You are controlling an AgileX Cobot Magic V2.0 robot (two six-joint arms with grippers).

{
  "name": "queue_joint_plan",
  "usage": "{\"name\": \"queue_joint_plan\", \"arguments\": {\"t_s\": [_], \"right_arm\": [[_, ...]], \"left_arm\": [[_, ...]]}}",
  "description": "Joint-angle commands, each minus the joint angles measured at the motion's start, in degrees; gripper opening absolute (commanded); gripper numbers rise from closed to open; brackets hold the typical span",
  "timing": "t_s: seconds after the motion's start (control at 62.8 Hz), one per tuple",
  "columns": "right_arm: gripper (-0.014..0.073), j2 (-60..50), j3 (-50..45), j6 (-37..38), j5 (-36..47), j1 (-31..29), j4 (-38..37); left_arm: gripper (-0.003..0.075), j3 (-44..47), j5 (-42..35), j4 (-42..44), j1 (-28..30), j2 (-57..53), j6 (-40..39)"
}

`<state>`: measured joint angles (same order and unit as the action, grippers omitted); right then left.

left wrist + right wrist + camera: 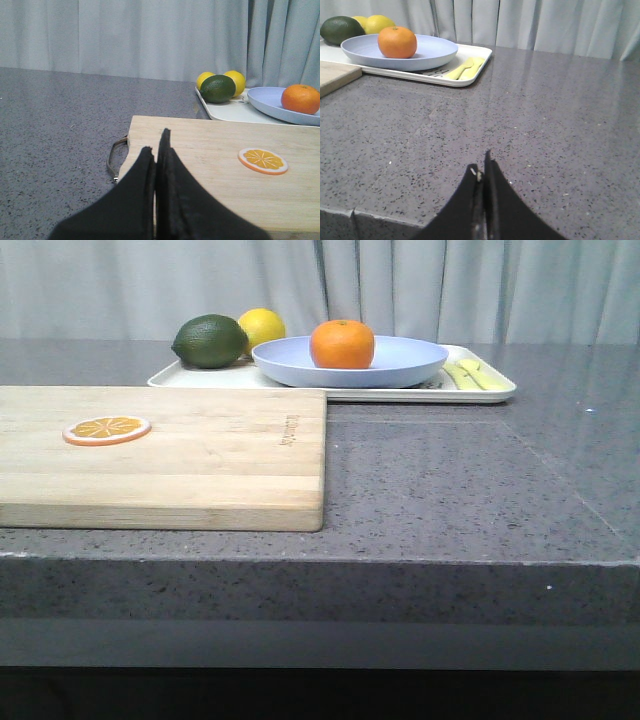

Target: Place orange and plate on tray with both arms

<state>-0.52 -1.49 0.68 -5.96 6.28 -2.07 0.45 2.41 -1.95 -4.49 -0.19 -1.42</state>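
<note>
— Grippers: left gripper (156,150) and right gripper (482,170) were both clenched on nothing, well apart from the tray (480,395).

— Load: orange (342,344) sat in plate (400,365), on the tray. Fruit probably firm, rollable; plate stiff, best gripped by its rim.

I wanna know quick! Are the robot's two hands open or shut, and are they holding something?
Left gripper: shut, holding nothing, over the cutting board.
Right gripper: shut, holding nothing, over the bare countertop.
</note>
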Motion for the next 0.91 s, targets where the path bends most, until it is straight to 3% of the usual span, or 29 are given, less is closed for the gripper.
{"name": "queue_joint_plan", "arguments": {"t_s": [0.0, 0.891], "right_arm": [[-0.0118, -1.24, 1.34, -0.35, 5.16, -0.23, 0.82], [-0.0117, -1.24, 1.34, -0.14, 5.58, -4.93, 2.07]], "left_arm": [[-0.0020, 1.45, -4.72, -0.23, 0.10, -1.09, -0.05], [-0.0020, 1.45, -4.72, -0.23, 0.10, -1.09, -0.05]]}}
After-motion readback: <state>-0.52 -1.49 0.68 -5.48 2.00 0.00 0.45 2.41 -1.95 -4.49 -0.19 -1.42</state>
